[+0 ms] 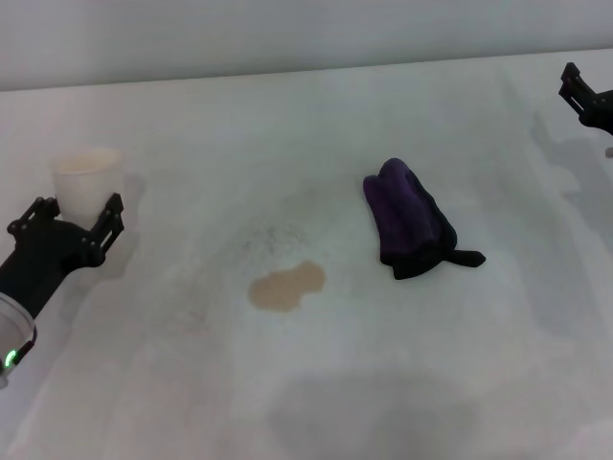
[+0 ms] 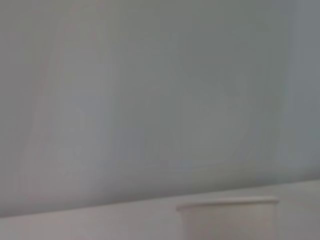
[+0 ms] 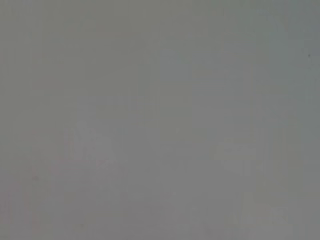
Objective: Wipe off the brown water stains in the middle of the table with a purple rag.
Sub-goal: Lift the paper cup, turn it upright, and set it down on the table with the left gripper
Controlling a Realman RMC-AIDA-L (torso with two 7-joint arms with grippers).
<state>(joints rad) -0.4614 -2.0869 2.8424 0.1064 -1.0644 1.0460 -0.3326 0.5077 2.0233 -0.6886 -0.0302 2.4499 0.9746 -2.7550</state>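
Observation:
The brown water stains (image 1: pixel 287 286) are a tan two-lobed blotch in the middle of the white table (image 1: pixel 192 383). The purple rag (image 1: pixel 412 218) lies bunched to the right of the stains, a hand's width away, its black corner pointing right. My left gripper (image 1: pixel 72 222) is at the left edge, far from both, with its fingers closed on a white paper cup (image 1: pixel 86 177). My right gripper (image 1: pixel 586 96) is at the far right edge, partly cut off, well behind and right of the rag.
The cup's rim also shows in the left wrist view (image 2: pixel 227 202), with the wall behind it. A faint grey speckled smudge (image 1: pixel 273 235) lies just behind the stains. The right wrist view shows only plain grey.

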